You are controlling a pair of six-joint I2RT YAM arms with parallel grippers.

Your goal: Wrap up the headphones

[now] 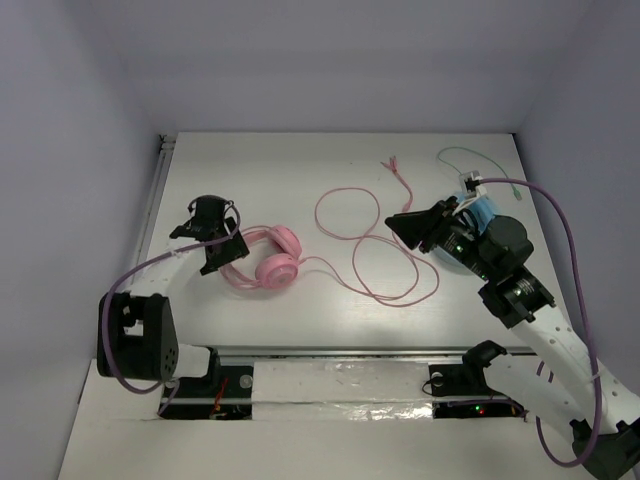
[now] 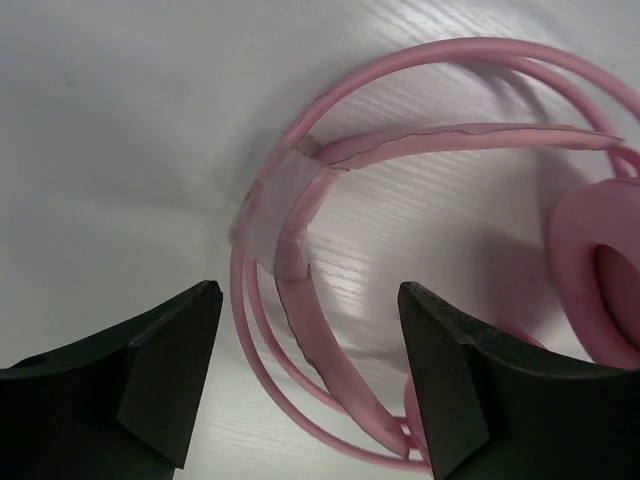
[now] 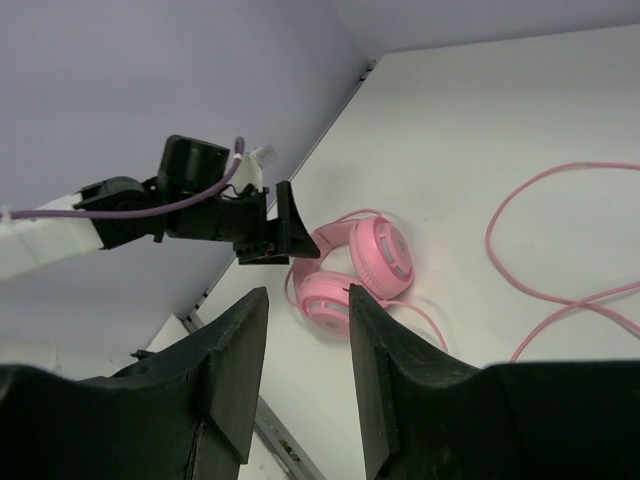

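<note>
The pink headphones (image 1: 265, 259) lie on the white table left of centre, ear cups to the right, headband to the left. Their thin pink cable (image 1: 372, 235) runs right in loose loops across the middle. My left gripper (image 1: 222, 246) is open just above the headband (image 2: 300, 260), jaws either side of it, not touching. The right wrist view shows the headphones (image 3: 355, 265) and the left gripper (image 3: 275, 228) from afar. My right gripper (image 1: 405, 228) is open and empty, held above the table over the cable's right loops, pointing left.
A light blue item (image 1: 478, 212) with a green cable (image 1: 470, 160) sits at the back right, partly hidden behind my right arm. The table's left edge (image 1: 158, 190) and a metal rail (image 1: 340, 352) along the near edge bound the area.
</note>
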